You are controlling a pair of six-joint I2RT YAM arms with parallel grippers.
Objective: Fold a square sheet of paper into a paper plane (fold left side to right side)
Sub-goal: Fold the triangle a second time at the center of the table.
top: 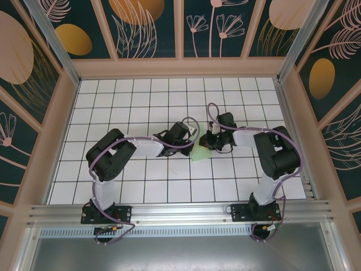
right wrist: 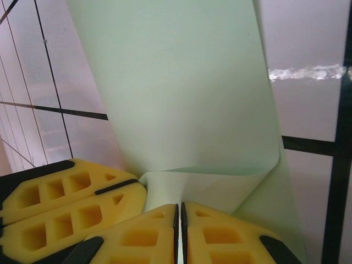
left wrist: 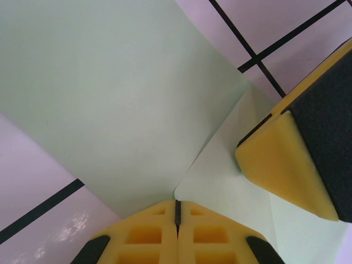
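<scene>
The square sheet of paper (top: 198, 151) is pale green and lies near the middle of the table, with one flap lifted and curled over. My left gripper (top: 190, 137) is at its left edge and my right gripper (top: 207, 142) at its right. In the left wrist view the paper (left wrist: 121, 99) bends down to my left gripper (left wrist: 177, 204), whose jaws are shut on its corner. The right gripper's fingers (left wrist: 286, 165) sit close by. In the right wrist view my right gripper (right wrist: 178, 208) is slightly open by the curled paper (right wrist: 181, 82), with the left gripper's fingers (right wrist: 71, 198) beside it. No paper plane is in view.
The table (top: 141, 101) is white with a black grid. Patterned walls with wooden frames (top: 62, 113) close it in on the left, right and far sides. A metal rail (top: 180, 212) runs along the near edge by the arm bases.
</scene>
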